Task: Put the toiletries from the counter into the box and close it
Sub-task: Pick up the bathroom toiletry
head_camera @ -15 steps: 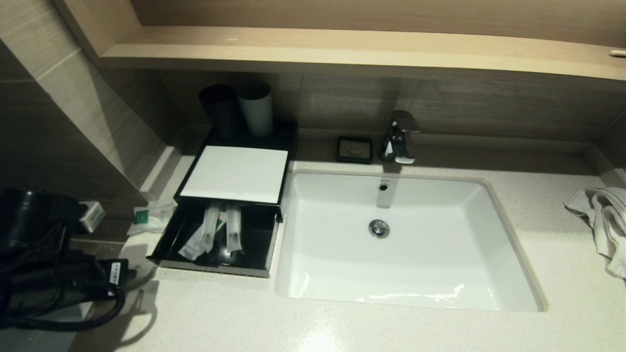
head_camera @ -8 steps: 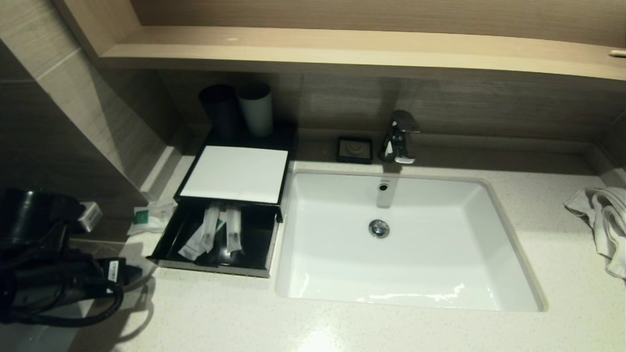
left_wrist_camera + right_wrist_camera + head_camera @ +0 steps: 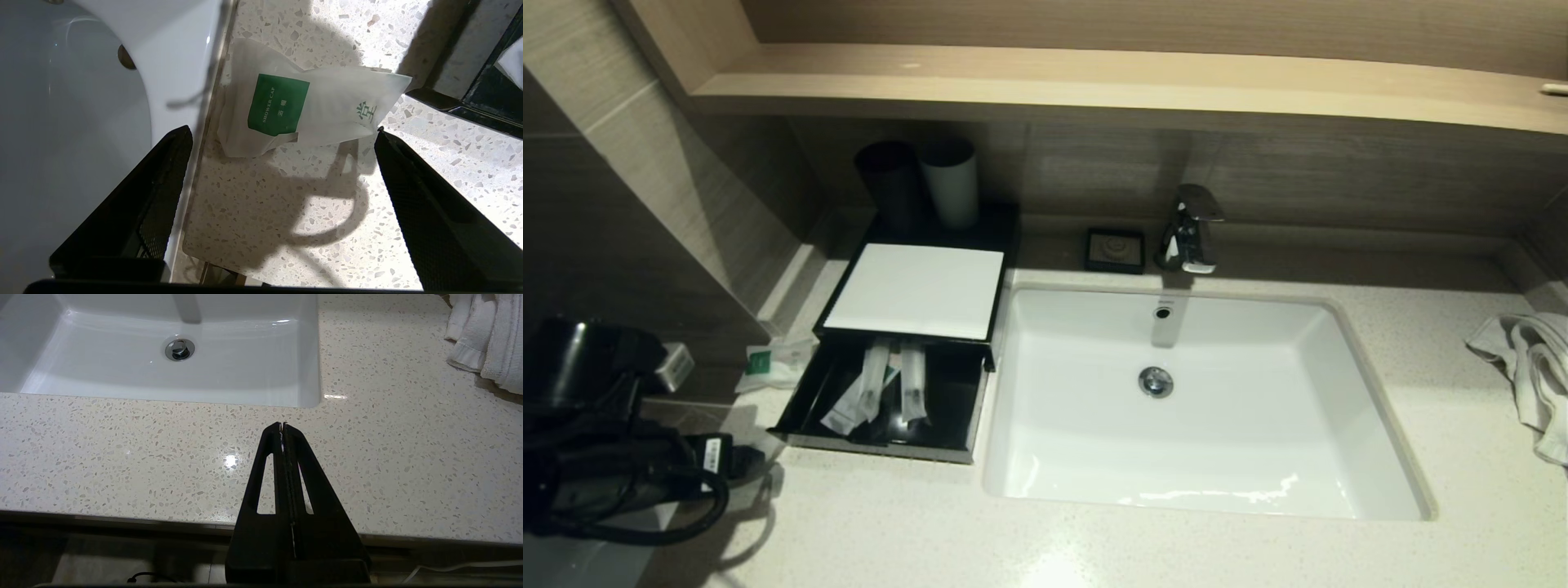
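A white shower cap packet (image 3: 310, 106) with a green label lies on the speckled counter, just left of the black box (image 3: 915, 290); it also shows in the head view (image 3: 772, 363). The box's drawer (image 3: 805, 408) is pulled open and holds several wrapped toiletries (image 3: 886, 392). My left gripper (image 3: 282, 130) is open and empty. It hovers over the counter just short of the packet, one finger to each side. The left arm (image 3: 613, 441) is at the counter's left front. My right gripper (image 3: 282, 424) is shut and empty above the counter's front edge.
A white sink (image 3: 1372, 425) fills the middle of the counter, with a faucet (image 3: 1192, 229) and a soap dish (image 3: 1115, 249) behind it. Two cups (image 3: 923, 184) stand on the back of the box. A white towel (image 3: 1531, 367) lies at the right. A wall runs along the left.
The left arm has shifted only slightly at the counter's left front. The packet, the drawer and its contents have not moved.
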